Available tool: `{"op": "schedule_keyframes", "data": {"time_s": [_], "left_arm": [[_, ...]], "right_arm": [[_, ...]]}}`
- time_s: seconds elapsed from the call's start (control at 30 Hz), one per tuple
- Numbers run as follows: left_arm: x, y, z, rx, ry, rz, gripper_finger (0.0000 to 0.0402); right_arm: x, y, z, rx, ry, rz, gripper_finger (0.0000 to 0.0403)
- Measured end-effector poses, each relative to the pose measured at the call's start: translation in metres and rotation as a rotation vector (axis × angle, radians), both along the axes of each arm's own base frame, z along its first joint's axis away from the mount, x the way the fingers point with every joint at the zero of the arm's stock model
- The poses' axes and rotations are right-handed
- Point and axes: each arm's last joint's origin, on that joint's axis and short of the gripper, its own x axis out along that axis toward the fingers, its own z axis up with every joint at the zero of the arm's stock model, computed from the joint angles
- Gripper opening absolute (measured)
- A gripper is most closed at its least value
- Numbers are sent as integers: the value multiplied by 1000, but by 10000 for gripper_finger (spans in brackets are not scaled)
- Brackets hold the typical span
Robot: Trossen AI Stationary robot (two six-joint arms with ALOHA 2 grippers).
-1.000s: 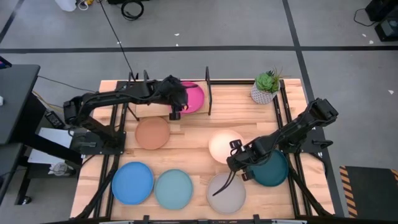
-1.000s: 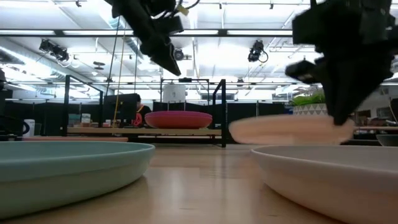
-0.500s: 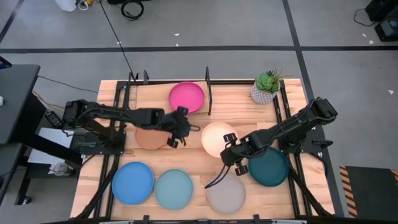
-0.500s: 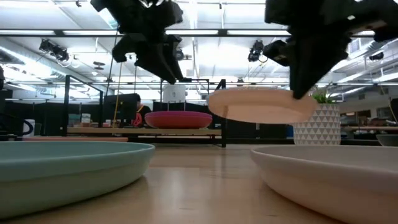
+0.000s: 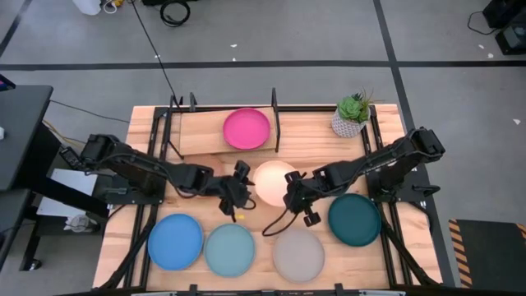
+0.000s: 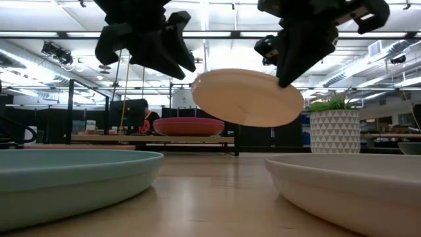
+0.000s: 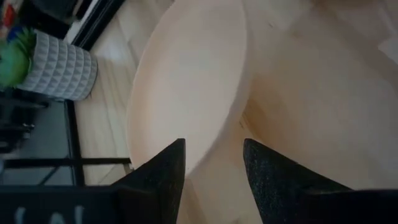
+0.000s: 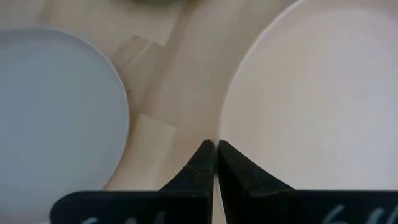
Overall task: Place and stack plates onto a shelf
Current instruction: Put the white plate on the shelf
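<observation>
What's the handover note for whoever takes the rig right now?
Right gripper: shut on the cream plate's rim, holding it tilted above the table centre.
Left gripper: open, fingers astride the cream plate's opposite rim, not closed.
Done: magenta plate is on the shelf.
Left: cream plate, then those on the table: blue plate, pale blue plate, grey plate, dark teal plate, tan plate. The tan plate shows partly from above, under the left arm.
Plant pot stands at the table's far right corner.
</observation>
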Motion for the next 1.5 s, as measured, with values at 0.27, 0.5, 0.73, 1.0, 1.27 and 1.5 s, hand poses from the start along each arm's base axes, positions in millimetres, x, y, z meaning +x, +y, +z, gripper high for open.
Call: {"op": "schedule_keyframes", "data": {"time_s": [0.27,0.5,0.73,1.0,1.27,1.5], "left_arm": [[11,-7,-15,133,10,-10,243],[14,-8,-19,161,7,1,225],[12,-10,-21,168,26,-9,141],[11,-11,-22,161,38,-28,81],[11,-10,-23,142,48,-25,75],[9,-10,-24,103,61,-23,74]], "right_arm": [[6,-4,3,39,-52,47,15],[8,-3,4,48,-72,46,16],[9,-3,6,63,-90,32,20],[10,-3,6,77,-95,2,43],[8,-4,11,79,-114,-9,84],[-13,-4,45,52,-214,-89,135]]}}
